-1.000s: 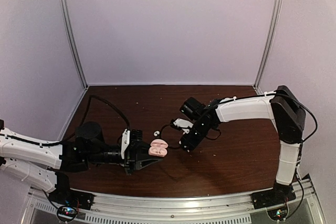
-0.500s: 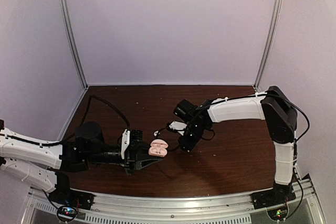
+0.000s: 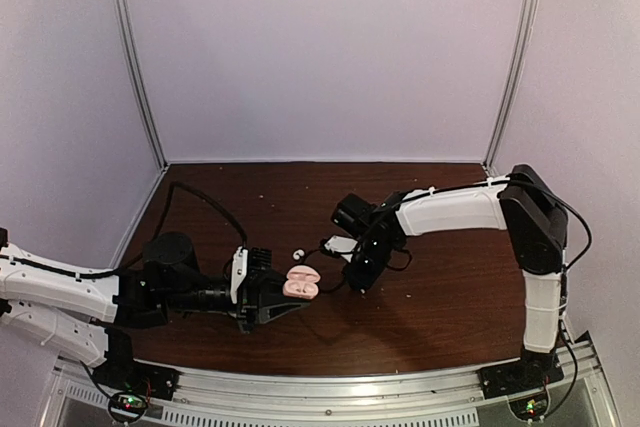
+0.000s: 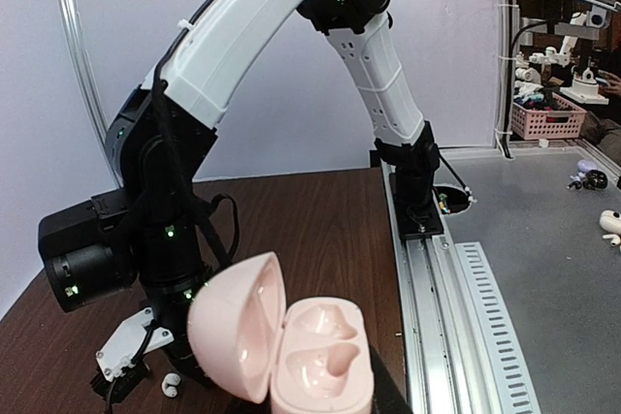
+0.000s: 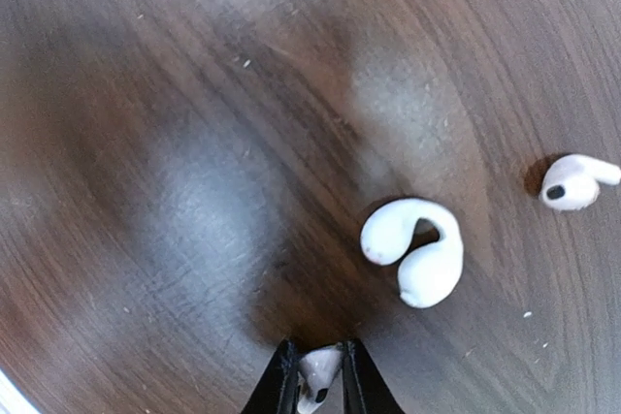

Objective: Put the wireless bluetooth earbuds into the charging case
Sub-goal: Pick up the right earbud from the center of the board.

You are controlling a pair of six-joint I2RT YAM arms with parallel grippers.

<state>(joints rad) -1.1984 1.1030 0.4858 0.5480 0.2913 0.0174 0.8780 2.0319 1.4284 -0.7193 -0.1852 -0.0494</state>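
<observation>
My left gripper [image 3: 298, 293] is shut on the base of an open pink charging case [image 3: 302, 282]. In the left wrist view the case [image 4: 315, 361] has its lid hinged to the left and both wells empty. My right gripper [image 3: 353, 284] hangs just right of the case, low over the table. In the right wrist view its fingertips [image 5: 315, 380] are shut on a tiny white earbud [image 5: 317, 373]. A second white earbud [image 5: 572, 183] lies loose on the table; it also shows in the top view [image 3: 297, 253] and the left wrist view [image 4: 171, 387].
A white curved two-lobed piece [image 5: 415, 257] lies on the brown table between the held earbud and the loose one. The right arm's black wrist [image 4: 146, 239] stands close behind the case. A metal rail [image 3: 330, 397] runs along the near table edge.
The right arm has shifted a little to the left and its gripper has come slightly lower. The left arm and the case have not moved.
</observation>
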